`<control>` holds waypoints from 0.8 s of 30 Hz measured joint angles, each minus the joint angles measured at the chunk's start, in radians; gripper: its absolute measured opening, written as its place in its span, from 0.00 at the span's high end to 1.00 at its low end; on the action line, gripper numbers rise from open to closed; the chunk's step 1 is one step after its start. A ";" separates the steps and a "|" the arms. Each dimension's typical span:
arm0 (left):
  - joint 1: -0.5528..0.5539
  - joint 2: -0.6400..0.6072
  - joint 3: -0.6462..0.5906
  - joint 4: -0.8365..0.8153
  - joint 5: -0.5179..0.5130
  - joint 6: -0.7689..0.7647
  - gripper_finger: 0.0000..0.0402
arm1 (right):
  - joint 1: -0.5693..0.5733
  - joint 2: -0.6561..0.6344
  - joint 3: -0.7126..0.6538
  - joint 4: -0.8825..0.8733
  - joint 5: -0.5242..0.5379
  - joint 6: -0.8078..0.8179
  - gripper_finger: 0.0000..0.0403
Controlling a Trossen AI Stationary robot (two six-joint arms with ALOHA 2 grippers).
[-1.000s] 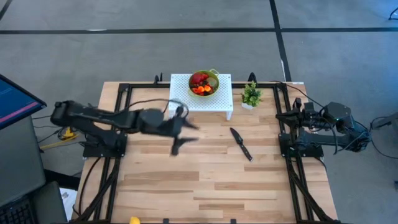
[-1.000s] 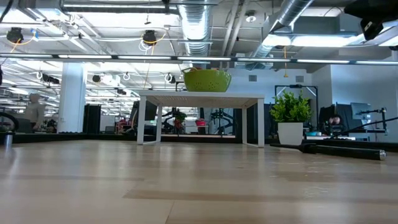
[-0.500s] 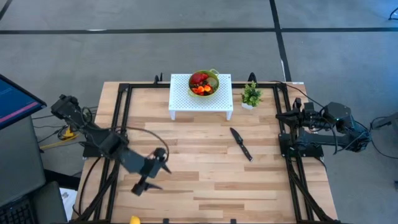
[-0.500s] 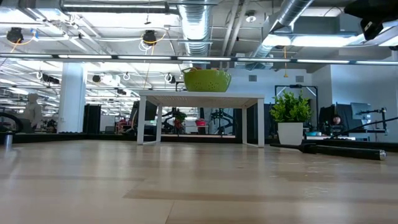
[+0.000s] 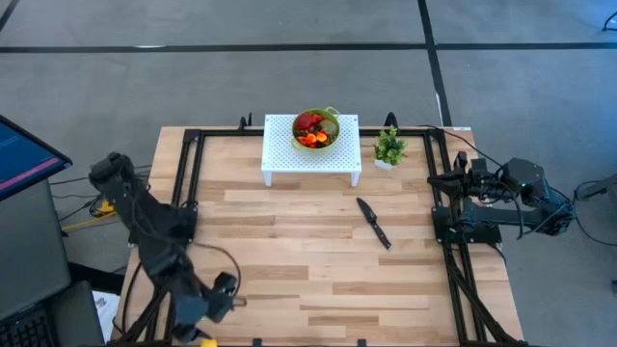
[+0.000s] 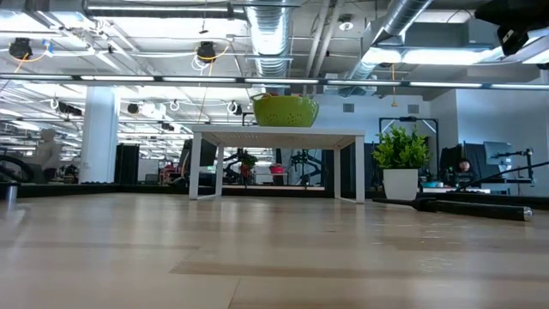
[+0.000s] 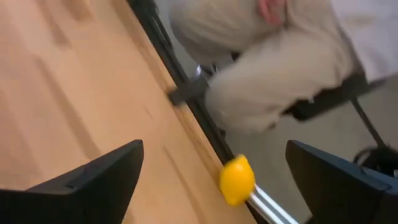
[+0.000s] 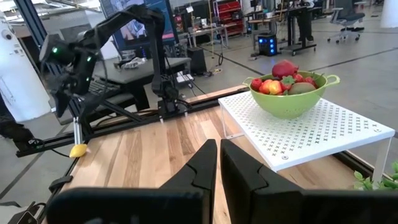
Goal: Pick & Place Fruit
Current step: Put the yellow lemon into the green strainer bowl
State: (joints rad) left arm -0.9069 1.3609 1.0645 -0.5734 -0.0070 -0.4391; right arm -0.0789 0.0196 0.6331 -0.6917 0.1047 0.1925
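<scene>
Yellow fruit (image 7: 236,180) lies below and ahead of the open left end effector (image 7: 214,180) fingers.

Black knife (image 5: 373,223) lies flat on the wooden table (image 5: 318,280), blade angled, right of centre. Behind it a small potted plant (image 5: 388,147) stands just beside the white perforated stand (image 5: 339,159), which carries a green bowl (image 5: 331,113). Past the table's near edge, a person in beige trousers (image 7: 261,68) sits.
</scene>
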 joint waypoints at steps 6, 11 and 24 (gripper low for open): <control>-0.066 0.098 0.000 -0.005 0.060 -0.080 0.06 | 0.000 0.000 0.000 0.000 0.000 0.000 0.96; -0.094 0.152 0.000 -0.006 0.101 -0.127 0.08 | 0.000 0.000 0.000 0.000 0.000 0.000 0.96; -0.141 0.276 0.000 -0.011 0.114 -0.127 0.12 | 0.000 0.000 0.000 0.000 0.000 0.000 0.96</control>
State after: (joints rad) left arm -1.0478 1.6365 1.0641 -0.5844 0.1066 -0.5663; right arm -0.0789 0.0196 0.6331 -0.6918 0.1047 0.1926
